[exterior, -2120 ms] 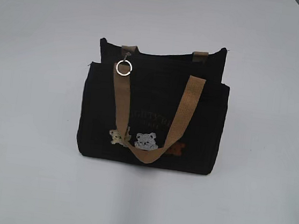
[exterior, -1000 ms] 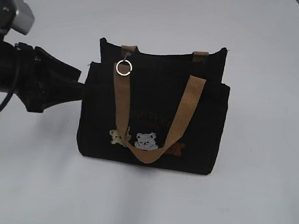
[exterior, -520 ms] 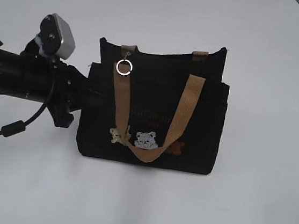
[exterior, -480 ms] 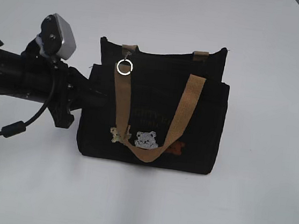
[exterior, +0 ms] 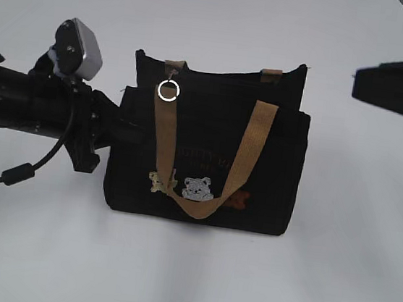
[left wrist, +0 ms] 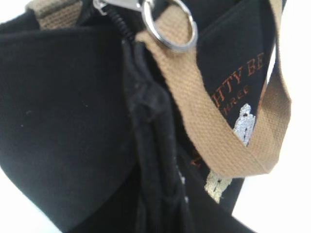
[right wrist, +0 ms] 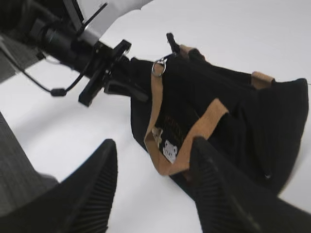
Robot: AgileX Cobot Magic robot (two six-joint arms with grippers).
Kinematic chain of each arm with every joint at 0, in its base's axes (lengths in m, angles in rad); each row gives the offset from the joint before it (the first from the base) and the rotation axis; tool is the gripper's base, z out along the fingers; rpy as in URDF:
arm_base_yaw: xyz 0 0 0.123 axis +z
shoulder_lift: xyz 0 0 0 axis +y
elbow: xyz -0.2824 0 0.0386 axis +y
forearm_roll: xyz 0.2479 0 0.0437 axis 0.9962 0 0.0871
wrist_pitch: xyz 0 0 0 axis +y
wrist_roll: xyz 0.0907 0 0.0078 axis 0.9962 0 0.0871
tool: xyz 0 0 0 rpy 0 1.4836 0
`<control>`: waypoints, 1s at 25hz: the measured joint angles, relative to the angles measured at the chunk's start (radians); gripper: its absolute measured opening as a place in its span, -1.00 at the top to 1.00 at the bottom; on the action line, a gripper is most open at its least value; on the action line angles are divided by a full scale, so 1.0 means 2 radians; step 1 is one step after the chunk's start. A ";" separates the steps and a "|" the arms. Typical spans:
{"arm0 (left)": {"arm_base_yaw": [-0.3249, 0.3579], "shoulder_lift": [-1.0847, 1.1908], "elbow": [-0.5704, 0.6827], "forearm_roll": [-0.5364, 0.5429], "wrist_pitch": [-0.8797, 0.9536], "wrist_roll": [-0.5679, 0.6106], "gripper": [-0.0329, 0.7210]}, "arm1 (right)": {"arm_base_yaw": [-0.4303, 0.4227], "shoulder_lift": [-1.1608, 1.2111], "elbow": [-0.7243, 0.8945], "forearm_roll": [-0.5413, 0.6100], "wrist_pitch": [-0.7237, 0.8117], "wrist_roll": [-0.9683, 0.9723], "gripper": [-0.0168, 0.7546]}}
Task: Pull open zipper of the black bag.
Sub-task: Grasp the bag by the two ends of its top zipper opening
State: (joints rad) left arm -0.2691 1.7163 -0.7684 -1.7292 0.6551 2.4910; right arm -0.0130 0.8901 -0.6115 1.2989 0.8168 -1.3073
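My left hand (exterior: 120,129) pinches the black bag (exterior: 206,173) at its end seam; my right hand (right wrist: 153,187), fingers spread, hovers apart beyond its far end.

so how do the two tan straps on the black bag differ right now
The front strap hangs down across the black bag in a long loop; the back strap shows only short stubs at the top edge. The silver key ring lies against the front strap, not the back strap. Both are tan webbing.
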 joint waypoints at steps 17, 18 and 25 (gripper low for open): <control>0.000 0.000 0.000 0.000 0.003 0.000 0.75 | 0.183 0.408 -0.258 0.061 -0.021 0.104 -0.01; 0.000 0.000 0.000 0.000 0.003 0.000 0.75 | 0.187 0.420 -0.267 0.061 -0.026 0.104 -0.01; 0.000 0.000 0.000 0.000 0.004 0.000 0.75 | 0.199 0.464 -0.303 0.061 -0.048 0.106 -0.01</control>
State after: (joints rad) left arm -0.2691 1.7163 -0.7684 -1.7292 0.6628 2.4913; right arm 0.3854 1.8185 -1.2169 1.4211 0.7208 -1.0945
